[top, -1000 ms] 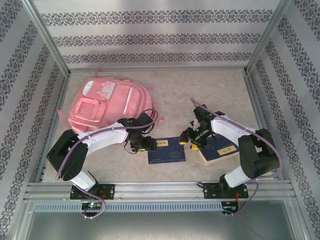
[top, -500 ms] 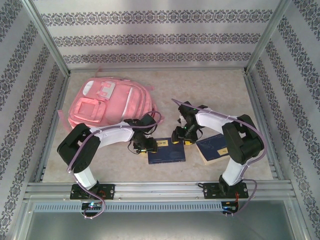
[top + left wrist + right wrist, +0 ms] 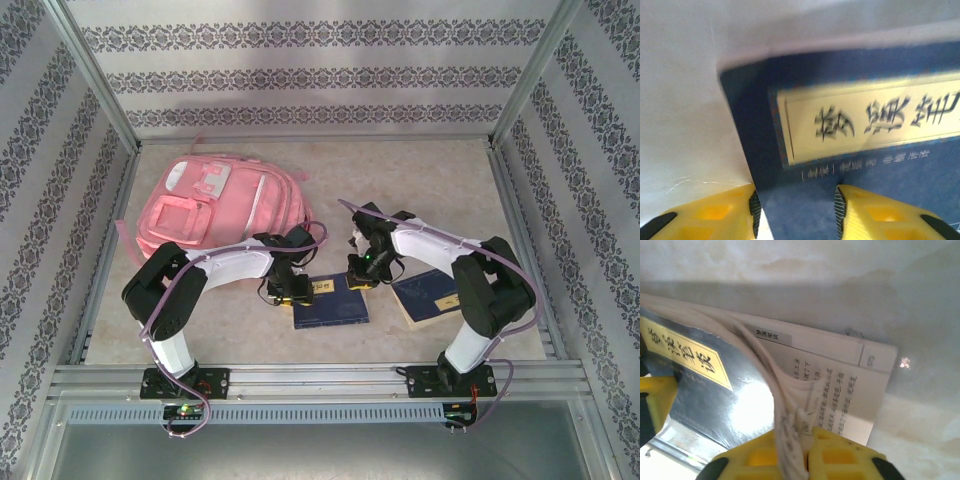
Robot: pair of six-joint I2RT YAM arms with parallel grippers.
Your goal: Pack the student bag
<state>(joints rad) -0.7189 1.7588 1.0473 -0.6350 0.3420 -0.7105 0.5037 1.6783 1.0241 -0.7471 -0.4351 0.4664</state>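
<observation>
The student bag (image 3: 215,205), a big pink backpack, lies flat at the back left of the table. In front of it lies a dark blue book (image 3: 330,303) with a yellow title label (image 3: 865,117). My left gripper (image 3: 285,290) is open at the book's left edge. One yellow finger (image 3: 715,215) is over the table and the other finger (image 3: 875,215) over the cover, so the edge runs between them (image 3: 796,200). My right gripper (image 3: 802,432) is at the book's far right corner (image 3: 362,272), shut on a curled bunch of its pages (image 3: 787,415). A printed page (image 3: 840,390) lies exposed beneath.
A second dark blue book (image 3: 432,297) lies just right of the first, under my right arm. Metal frame rails (image 3: 320,378) border the table in front and at the sides, with patterned walls behind. Bare tabletop (image 3: 420,190) spreads behind the books.
My right gripper moved left from between the two books to the first book's corner and closed on its pages. My left gripper narrowed a little and stayed at the book's left edge.
</observation>
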